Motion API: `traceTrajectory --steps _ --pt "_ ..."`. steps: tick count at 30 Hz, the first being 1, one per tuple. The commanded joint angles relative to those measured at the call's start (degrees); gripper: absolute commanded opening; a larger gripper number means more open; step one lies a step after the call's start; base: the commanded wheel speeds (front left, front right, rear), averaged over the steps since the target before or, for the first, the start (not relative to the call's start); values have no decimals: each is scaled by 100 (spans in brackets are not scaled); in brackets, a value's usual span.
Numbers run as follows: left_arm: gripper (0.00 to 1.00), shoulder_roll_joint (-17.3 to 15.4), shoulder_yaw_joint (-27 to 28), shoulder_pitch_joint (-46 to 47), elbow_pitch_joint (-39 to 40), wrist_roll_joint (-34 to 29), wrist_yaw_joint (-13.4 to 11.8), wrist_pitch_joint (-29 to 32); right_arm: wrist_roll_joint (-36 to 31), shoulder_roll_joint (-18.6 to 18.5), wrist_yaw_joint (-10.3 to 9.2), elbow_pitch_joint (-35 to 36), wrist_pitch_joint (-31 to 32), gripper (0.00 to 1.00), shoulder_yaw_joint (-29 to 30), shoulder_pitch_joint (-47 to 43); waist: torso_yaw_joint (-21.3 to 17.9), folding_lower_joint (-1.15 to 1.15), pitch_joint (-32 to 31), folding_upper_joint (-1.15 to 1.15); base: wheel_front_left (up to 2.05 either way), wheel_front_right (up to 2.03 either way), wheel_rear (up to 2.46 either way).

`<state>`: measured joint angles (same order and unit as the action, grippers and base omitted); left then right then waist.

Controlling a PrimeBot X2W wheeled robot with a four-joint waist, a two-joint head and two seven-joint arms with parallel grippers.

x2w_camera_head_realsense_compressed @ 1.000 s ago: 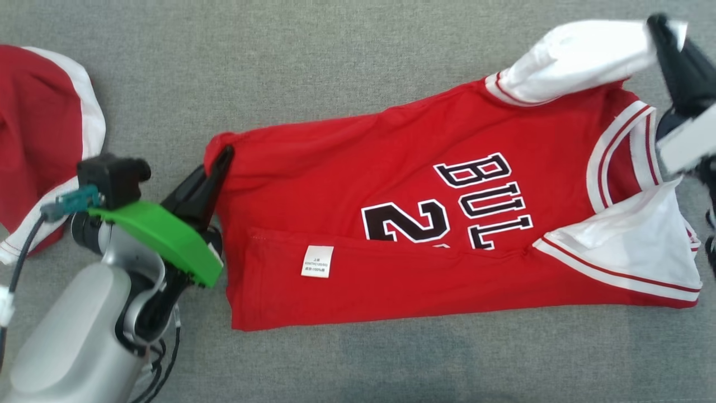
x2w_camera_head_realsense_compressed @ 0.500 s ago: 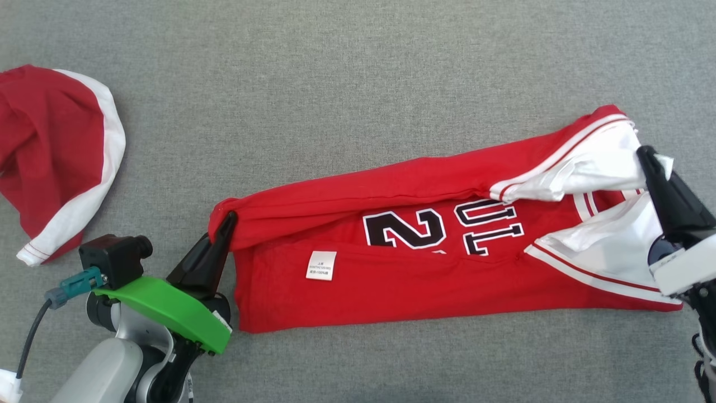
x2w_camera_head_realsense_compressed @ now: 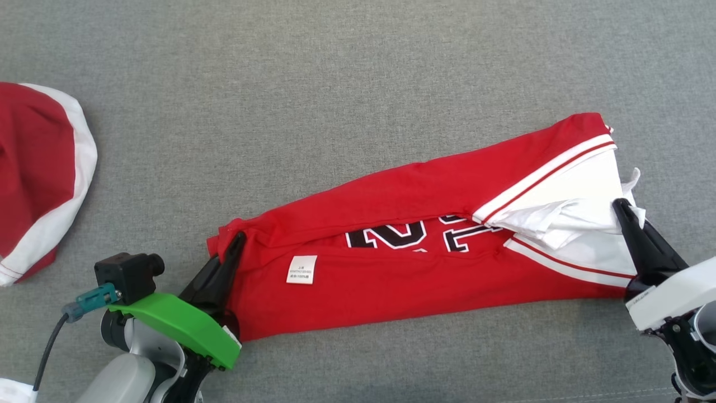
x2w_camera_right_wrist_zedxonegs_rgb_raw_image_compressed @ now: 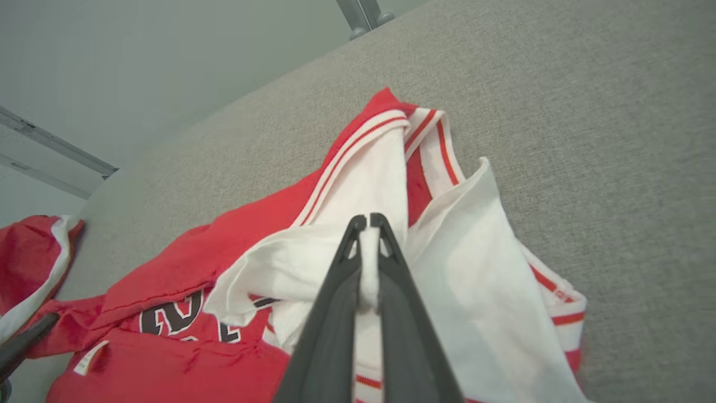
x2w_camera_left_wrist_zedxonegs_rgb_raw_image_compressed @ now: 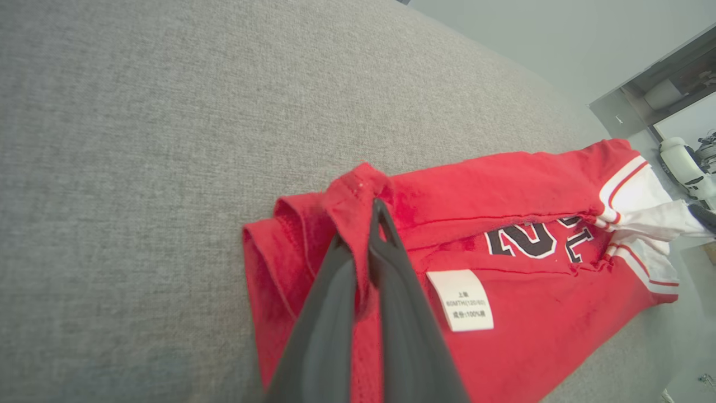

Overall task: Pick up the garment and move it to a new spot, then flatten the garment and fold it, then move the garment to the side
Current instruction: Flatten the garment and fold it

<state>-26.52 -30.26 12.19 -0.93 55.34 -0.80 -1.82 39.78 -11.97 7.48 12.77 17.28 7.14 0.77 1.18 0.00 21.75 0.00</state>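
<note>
Wrist views show left gripper [x2w_camera_left_wrist_zedxonegs_rgb_raw_image_compressed: 364, 226] pinching the jersey [x2w_camera_left_wrist_zedxonegs_rgb_raw_image_compressed: 503, 184] at its hem, right gripper [x2w_camera_right_wrist_zedxonegs_rgb_raw_image_compressed: 368, 221] its white sleeve [x2w_camera_right_wrist_zedxonegs_rgb_raw_image_compressed: 279, 268].

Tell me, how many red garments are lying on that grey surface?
2. The numbered jersey lies across the middle; a second red-and-white garment lies at the left edge, partly out of frame.

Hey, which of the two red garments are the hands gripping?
The red jersey with black lettering, pinched at its ends by the left hand and right hand. The other red-and-white garment lies apart at far left.
</note>
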Motion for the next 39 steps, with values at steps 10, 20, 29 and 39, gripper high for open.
traceTrajectory --steps 10,20,29,39 --pt "0 -31 -88 -152 106 -74 -116 -11 -176 -67 2 -651 -91 0 -165 163 94 0 61 0 0 0 0" --pt "76 -364 -284 -478 593 -697 -514 -67 -243 -256 2 -407 -156 100 177 298 99 0 -17 0 0 0 0" --pt "100 -339 -474 -781 746 -1580 -1271 -531 -516 -192 2 -651 437 100 706 548 231 0 1 0 0 0 0" --pt "100 -244 -106 -830 831 -2136 -1964 -1161 -900 -379 2 -1651 551 100 594 799 571 0 -79 0 0 0 0"
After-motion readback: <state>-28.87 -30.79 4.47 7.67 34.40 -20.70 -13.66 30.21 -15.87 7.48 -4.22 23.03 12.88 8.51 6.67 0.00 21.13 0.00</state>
